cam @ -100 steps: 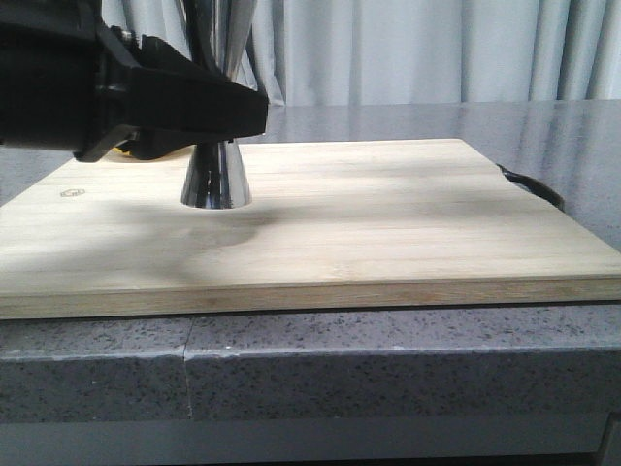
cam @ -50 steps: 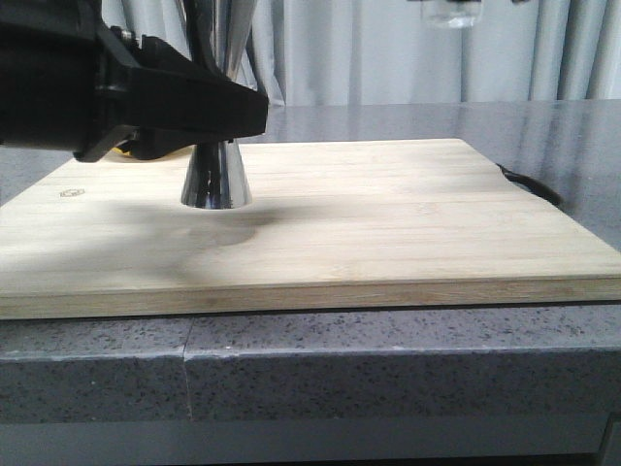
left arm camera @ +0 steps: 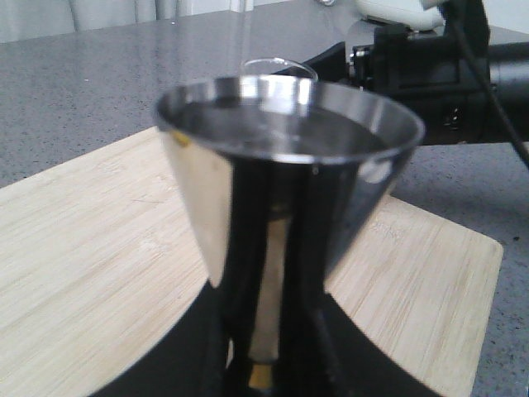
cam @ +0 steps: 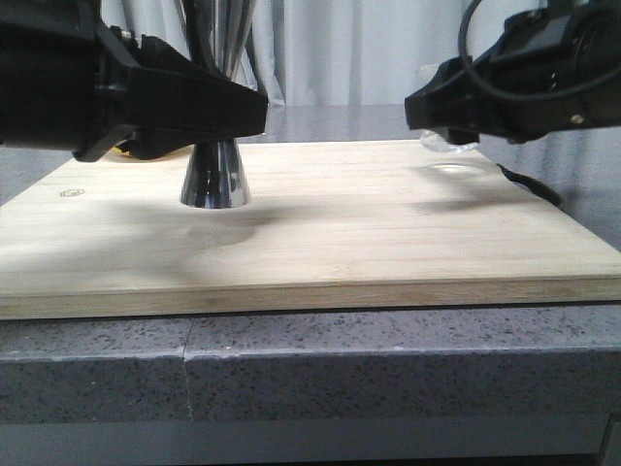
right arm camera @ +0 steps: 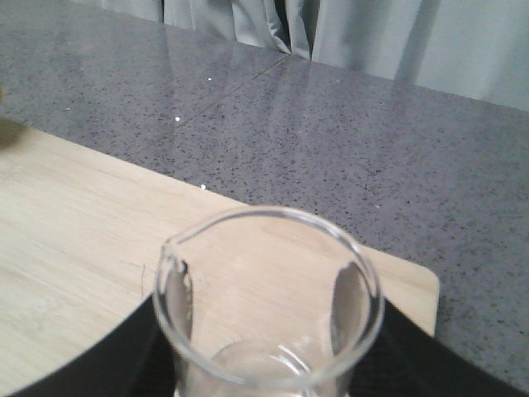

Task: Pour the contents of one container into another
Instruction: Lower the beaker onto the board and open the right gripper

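Observation:
The shiny metal jigger (cam: pixel 215 180) is held above the wooden board (cam: pixel 388 233) at the left, and my left gripper (cam: pixel 228 112) is shut on its narrow waist. The left wrist view looks onto its wide mouth (left arm camera: pixel 289 157), with the left gripper (left arm camera: pixel 269 351) closed around the stem. The small clear glass beaker (cam: pixel 448 144) hangs low over the board's far right part, my right gripper (cam: pixel 441 107) shut on it. From the right wrist, the beaker (right arm camera: pixel 269 314) stands upright with its lip turned left and the right gripper (right arm camera: pixel 269 368) clamped around it. The beaker's rim (left arm camera: pixel 281 64) shows behind the jigger.
The board lies on a grey speckled stone counter (cam: pixel 388 369). A dark cable-like object (cam: pixel 529 184) sits at the board's right edge. Pale curtains (cam: pixel 388 49) hang behind. Bare board (cam: pixel 340 214) separates the jigger and the beaker.
My right arm has come down from above into the front view with the beaker, from out of sight to just over the board's far right. The left gripper and jigger have not moved.

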